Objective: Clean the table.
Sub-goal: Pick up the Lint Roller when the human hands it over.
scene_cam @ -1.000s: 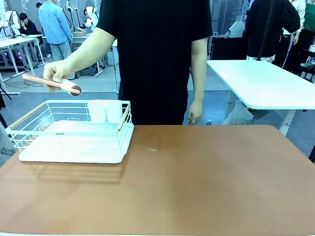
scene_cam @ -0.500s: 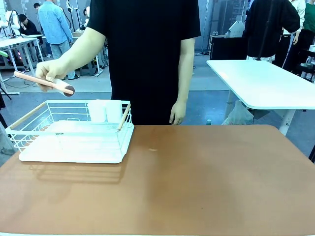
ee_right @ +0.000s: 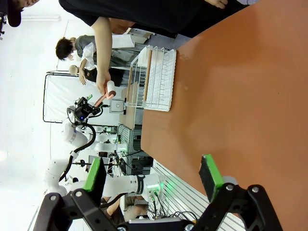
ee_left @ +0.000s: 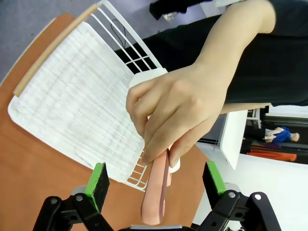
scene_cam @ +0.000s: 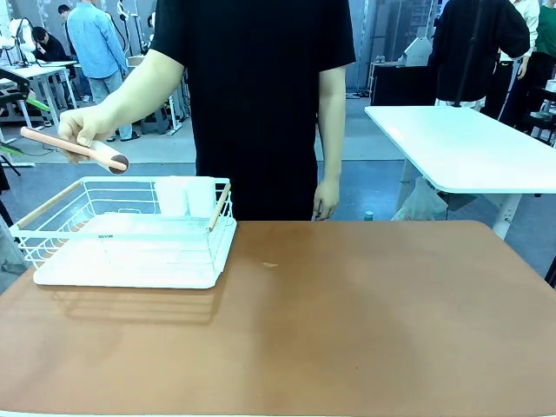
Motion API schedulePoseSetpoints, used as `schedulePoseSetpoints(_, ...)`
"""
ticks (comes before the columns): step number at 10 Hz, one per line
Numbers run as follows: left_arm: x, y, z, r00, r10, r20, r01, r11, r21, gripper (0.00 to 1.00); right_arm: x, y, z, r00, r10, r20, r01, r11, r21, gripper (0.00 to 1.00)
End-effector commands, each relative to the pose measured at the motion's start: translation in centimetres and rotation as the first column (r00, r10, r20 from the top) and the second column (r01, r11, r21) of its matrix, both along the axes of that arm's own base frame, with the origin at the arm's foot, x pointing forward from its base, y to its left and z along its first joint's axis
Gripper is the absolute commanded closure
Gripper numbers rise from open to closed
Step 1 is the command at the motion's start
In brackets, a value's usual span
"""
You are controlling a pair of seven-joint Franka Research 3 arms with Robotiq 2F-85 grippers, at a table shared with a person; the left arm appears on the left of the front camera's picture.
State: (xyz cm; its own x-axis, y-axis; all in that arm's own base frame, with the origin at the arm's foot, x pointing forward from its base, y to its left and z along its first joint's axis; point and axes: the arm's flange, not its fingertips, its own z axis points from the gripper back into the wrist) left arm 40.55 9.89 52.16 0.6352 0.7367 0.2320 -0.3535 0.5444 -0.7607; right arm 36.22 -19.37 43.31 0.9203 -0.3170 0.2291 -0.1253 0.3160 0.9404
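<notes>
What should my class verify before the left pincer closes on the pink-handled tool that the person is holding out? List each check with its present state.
1. Left pincer open wide: ok.
2. Pink-handled tool lies between its green pads: ok.
3. Person's hand grips the tool's far end: ok.
4. Person's fingers clear of the pads' closing path: cannot tell.
5. Right pincer open, empty, above the table, away from the handover: ok.

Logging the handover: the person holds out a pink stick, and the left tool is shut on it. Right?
No. The hand holds out the pink stick, but the left tool is open, jaws apart on either side of it, as the left wrist view shows.
</notes>
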Motion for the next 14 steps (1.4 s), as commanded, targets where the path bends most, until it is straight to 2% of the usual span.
schedulePoseSetpoints(1, 0.5, -1.0, -1.2, 0.999, 0.047, 0.026, -0.047, 0.999, -0.016, 0.0, 0.0, 0.0, 0.3, 1.0, 0.002, 0.01, -0.002, 1.0, 0.013, 0.0)
schedulePoseSetpoints(9, 0.5, -2.0, -3.0, 0.997, 0.076, 0.018, -0.075, 0.996, -0.041, 0.0, 0.0, 0.0, 0.3, 1.0, 0.002, 0.01, -0.002, 1.0, 0.013, 0.0)
schedulePoseSetpoints(11, 0.6, -2.0, -3.0, 0.997, 0.074, 0.035, -0.071, 0.996, -0.058, 0.04, 0.0, 0.0, 0.3, 1.0, 0.002, 0.01, -0.002, 1.0, 0.013, 0.0)
schedulePoseSetpoints(14, 0.9, -1.9, -3.2, 0.996, 0.068, 0.062, -0.064, 0.996, -0.061, 0.35, 0.0, 0.0, 0.3, 1.0, 0.002, 0.01, -0.002, 1.0, 0.013, 0.0)
